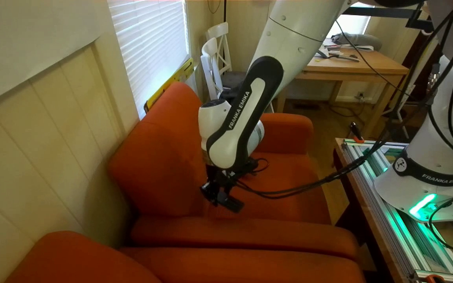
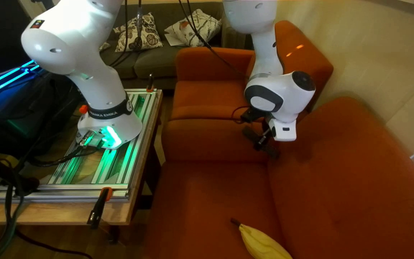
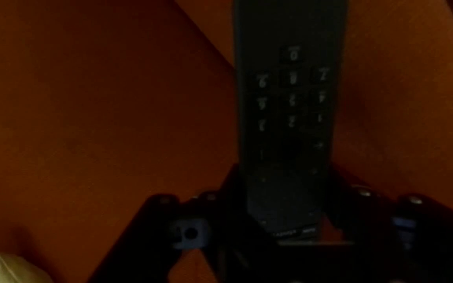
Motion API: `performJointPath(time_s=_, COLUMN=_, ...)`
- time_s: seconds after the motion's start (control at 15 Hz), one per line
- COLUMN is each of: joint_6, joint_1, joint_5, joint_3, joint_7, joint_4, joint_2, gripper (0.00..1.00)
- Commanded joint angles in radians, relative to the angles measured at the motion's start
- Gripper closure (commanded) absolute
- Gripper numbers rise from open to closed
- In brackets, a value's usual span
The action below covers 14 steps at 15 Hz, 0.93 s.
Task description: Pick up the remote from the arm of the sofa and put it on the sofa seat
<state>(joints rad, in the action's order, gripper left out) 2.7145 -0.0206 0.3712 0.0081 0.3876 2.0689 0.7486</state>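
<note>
The black remote [image 3: 287, 98] fills the middle of the wrist view, its number keys facing the camera. My gripper [image 3: 283, 188] has a finger against each long side of it and appears shut on it. In both exterior views the gripper [image 1: 221, 196] [image 2: 261, 142] hangs near the back cushion, by the padded orange-red arm of the sofa [image 1: 242, 232] [image 2: 207, 138]. The sofa seat [image 1: 289, 173] [image 2: 207, 194] lies lower beside that arm. The remote is hard to separate from the dark gripper in the exterior views. Its height above the fabric is unclear.
A yellow banana [image 2: 262, 242] lies on the seat; part of it shows in the wrist view [image 3: 10, 269]. The tall back cushion [image 1: 159, 157] [image 2: 336, 172] stands close to the gripper. A cable [image 1: 289, 192] hangs from the arm. The robot's table [image 2: 135, 194] stands beside the sofa.
</note>
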Motion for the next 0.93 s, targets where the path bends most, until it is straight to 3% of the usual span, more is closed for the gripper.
performJointPath(time_s=0.0, joint_6=0.047, joint_1=-0.071, joint_5=0.101, joint_3=0.031, joint_7=0.003, joint_4=0.021, joint_2=0.007, gripper=0.76)
performJointPath(time_s=0.87, joint_6=0.127, joint_1=-0.173, joint_5=0.274, joint_3=0.014, joint_7=0.033, joint_4=0.068, joint_2=0.149, gripper=0.76)
